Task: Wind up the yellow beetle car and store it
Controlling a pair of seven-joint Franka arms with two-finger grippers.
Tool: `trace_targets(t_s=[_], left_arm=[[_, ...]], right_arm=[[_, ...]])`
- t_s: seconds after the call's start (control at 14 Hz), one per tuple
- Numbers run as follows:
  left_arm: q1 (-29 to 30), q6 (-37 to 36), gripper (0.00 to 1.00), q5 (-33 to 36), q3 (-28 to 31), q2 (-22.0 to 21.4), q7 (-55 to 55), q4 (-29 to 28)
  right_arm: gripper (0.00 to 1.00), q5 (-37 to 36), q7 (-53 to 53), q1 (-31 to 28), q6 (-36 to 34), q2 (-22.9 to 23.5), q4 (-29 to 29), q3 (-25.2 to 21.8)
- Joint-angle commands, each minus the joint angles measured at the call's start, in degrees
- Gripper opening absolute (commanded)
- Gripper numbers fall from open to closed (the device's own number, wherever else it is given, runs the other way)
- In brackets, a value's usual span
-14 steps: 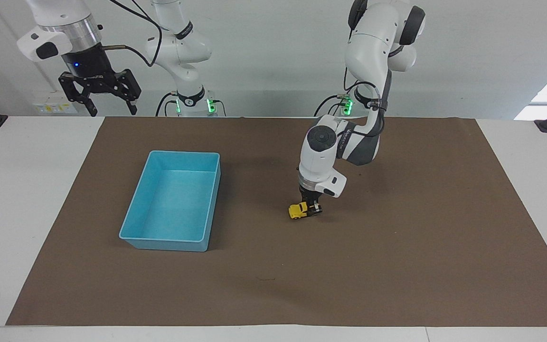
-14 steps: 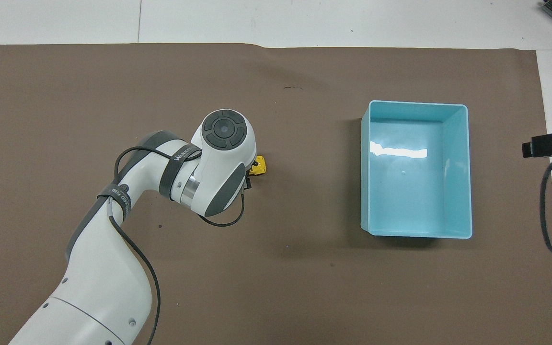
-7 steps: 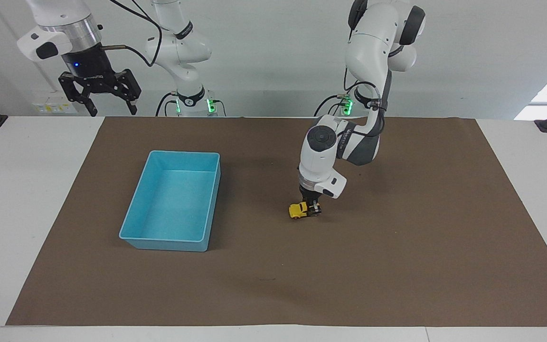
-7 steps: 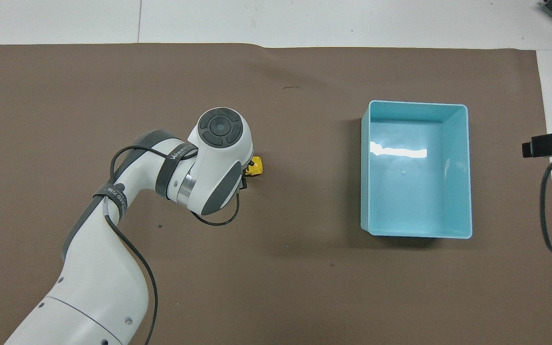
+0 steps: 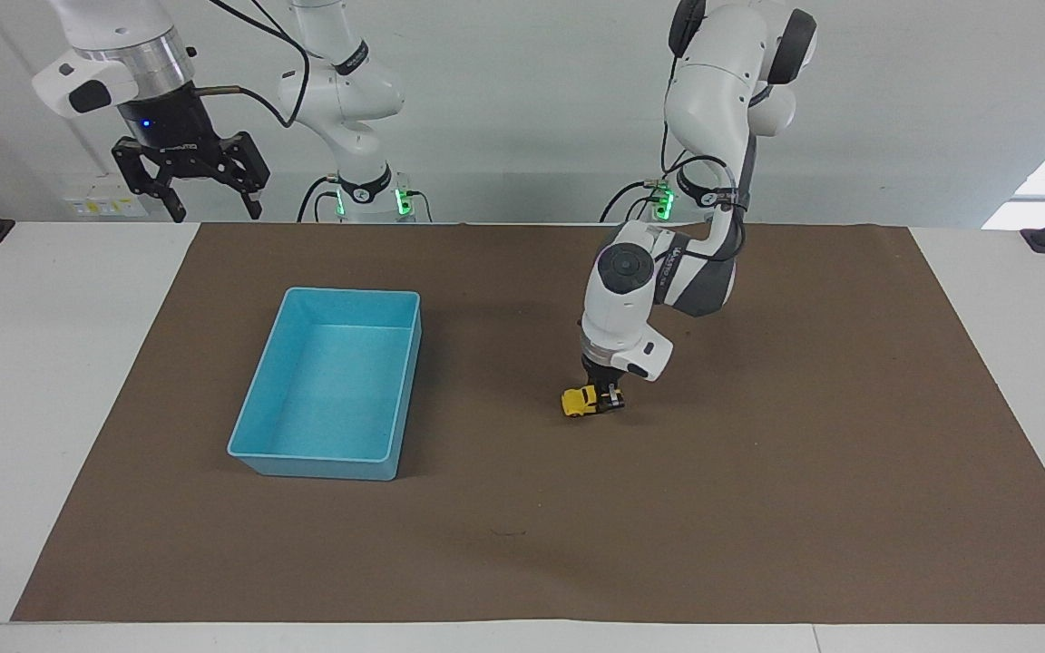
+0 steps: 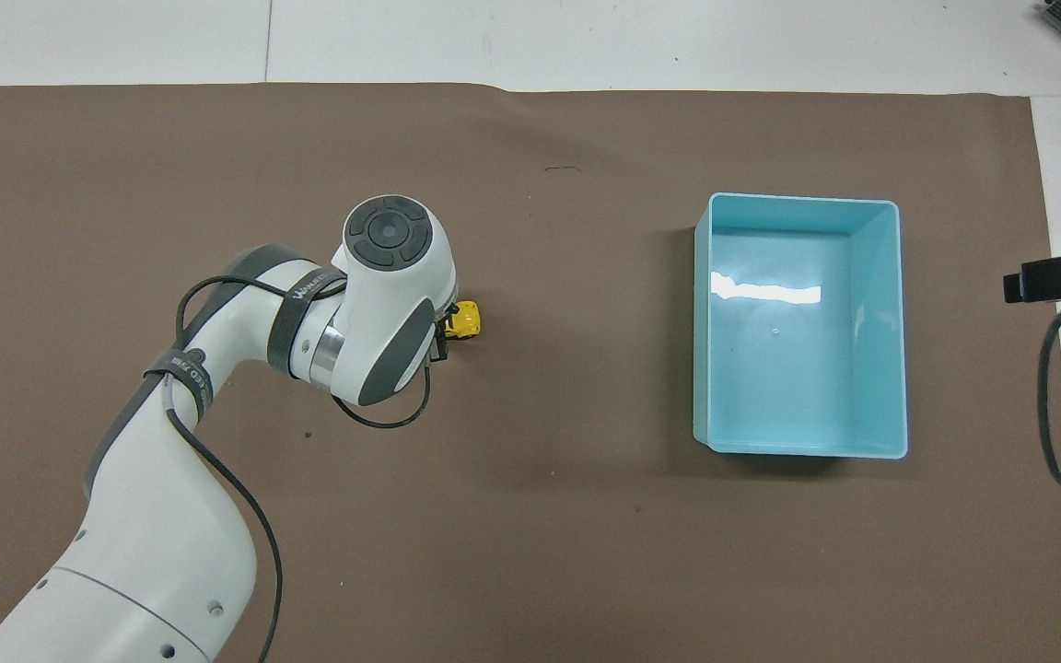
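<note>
- The yellow beetle car (image 5: pixel 581 401) sat on the brown mat (image 5: pixel 758 508) near the middle of the bench (image 5: pixel 51 381), well apart from the light blue bin (image 5: pixel 246 440) and toward the left arm's end from it.
- The left gripper (image 5: pixel 604 396) was down at mat level on the car, its jaws closed on the end of the car that faced the left arm's end of the bench, while the yellow nose pointed toward the bin.
- In the overhead view only the nose of the car (image 6: pixel 467 319) showed, poking out from under the left arm's wrist; the left gripper (image 6: pixel 443 333) was mostly hidden beneath that wrist.
- Whether the car's wheels touched the mat or hung just above it could not be told.
- The bin (image 6: pixel 903 350) stood empty on the mat toward the right arm's end of the bench, its long sides running away from the robots.
- The right gripper (image 5: pixel 187 195) hung high over the bare bench edge at the right arm's end, nowhere near the car or the bin, its jaws spread open and holding nothing; that arm waited.
</note>
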Motion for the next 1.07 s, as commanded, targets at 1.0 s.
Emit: trace_targets(t_s=[1.0], left_arm=[[8.0, 2.7, 0.34, 4.1, 0.4, 0.4, 7.8, -3.4]], right_arm=[[1.00, 0.5, 0.5, -0.2, -0.6, -1.1, -0.9, 0.2]])
